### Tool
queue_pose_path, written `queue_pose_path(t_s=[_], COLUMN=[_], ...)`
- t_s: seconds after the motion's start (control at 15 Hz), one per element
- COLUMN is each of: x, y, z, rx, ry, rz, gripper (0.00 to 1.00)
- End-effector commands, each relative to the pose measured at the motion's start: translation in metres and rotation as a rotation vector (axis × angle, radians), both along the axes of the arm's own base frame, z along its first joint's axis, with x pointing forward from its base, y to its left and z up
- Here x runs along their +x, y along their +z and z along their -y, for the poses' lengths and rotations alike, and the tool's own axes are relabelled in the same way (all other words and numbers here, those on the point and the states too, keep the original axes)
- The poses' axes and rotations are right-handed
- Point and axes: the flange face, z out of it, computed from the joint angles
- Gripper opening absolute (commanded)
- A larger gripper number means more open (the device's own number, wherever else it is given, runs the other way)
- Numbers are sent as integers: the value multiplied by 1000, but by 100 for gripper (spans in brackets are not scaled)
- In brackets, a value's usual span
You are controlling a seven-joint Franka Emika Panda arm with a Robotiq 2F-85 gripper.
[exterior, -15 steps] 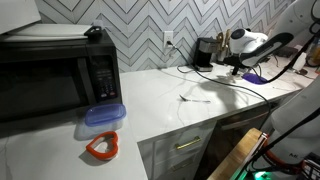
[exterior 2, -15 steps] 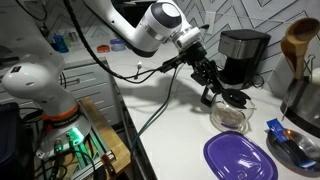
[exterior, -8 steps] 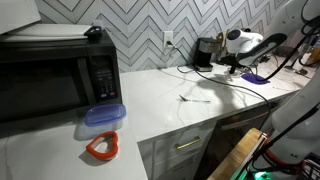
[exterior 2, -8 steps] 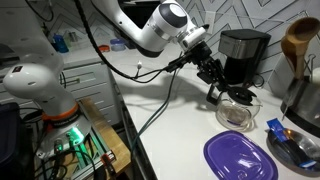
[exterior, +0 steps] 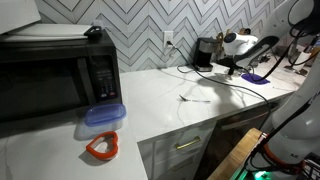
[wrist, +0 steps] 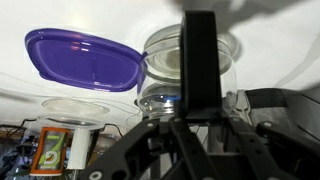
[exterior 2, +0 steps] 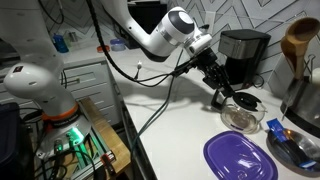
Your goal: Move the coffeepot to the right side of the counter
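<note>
This is a kitchen. The far wall [exterior: 140, 30] is covered with grey tiles laid in a zigzag pattern and has a power socket [exterior: 169, 40] in it. The long white counter [exterior: 170, 100] has grey drawer fronts [exterior: 185, 147] with metal handles below. On it stand a big black microwave [exterior: 55, 85] at the left and a small dark coffeepot [exterior 2: 243, 55] near the wall. A blue lid [exterior: 103, 117] and a purple lid [exterior 2: 240, 158], both of plastic, lie there too.

A pale grey herringbone-tiled wall [exterior: 140, 25] runs behind the white counter [exterior: 150, 95], with a white outlet [exterior: 168, 40] set into it. Under the counter sit grey drawer fronts [exterior: 160, 156], one with a metal handle [exterior: 187, 145]. A black microwave [exterior: 55, 75] stands against the wall. The light is soft and even.
</note>
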Motion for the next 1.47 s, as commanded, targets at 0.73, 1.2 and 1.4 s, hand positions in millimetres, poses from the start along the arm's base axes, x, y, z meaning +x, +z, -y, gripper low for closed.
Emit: queue_pose_path(t_s=[0.73, 1.2, 1.4], x=[4, 3, -2], y=[-12, 2, 23], z=[17, 3, -7], rx=[-55, 29, 109], ry=[-32, 38, 85], rz=[-23, -25, -36], gripper=[55, 100, 100])
